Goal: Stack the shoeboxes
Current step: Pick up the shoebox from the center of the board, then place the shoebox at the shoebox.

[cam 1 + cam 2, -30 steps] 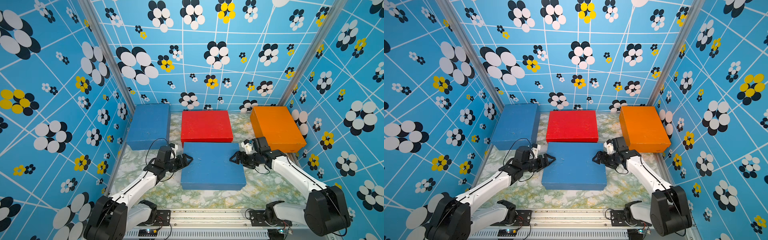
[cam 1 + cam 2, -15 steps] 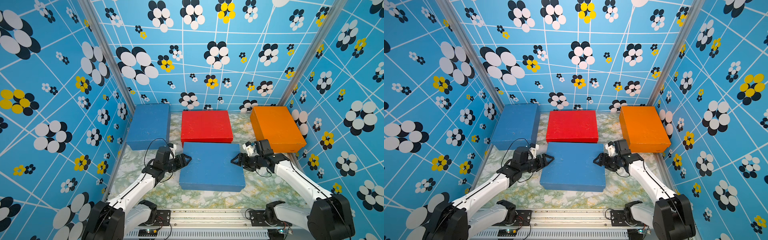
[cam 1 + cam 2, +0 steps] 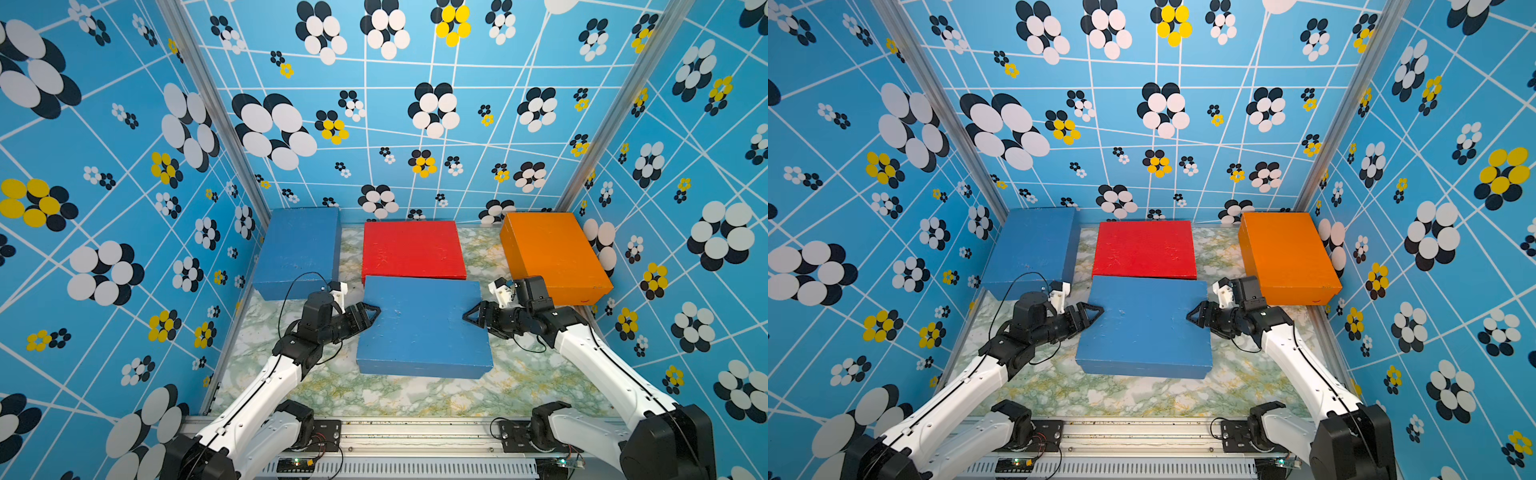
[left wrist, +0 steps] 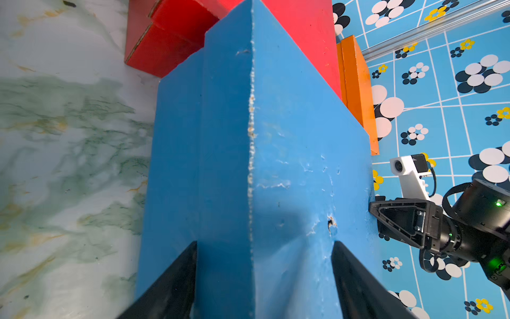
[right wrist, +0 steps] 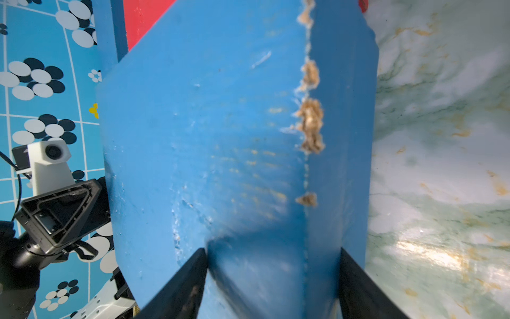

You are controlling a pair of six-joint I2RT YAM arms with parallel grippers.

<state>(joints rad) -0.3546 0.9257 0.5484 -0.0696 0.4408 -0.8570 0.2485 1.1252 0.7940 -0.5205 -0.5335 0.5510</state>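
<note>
The left gripper [image 3: 374, 312] and right gripper [image 3: 467, 318] clamp their jaws on the left and right edges of the near blue shoebox [image 3: 422, 332].

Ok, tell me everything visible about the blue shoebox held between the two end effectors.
The near blue shoebox is a matte, blue-painted cardboard box, lid on, lying flat at mid-table over the marble tabletop. Paint is chipped to bare brown cardboard along its lid edges, with scuffs on top. The left end effector and right end effector clamp its opposite side edges. Its far edge meets the red shoebox; whether it is lifted is unclear.
</note>
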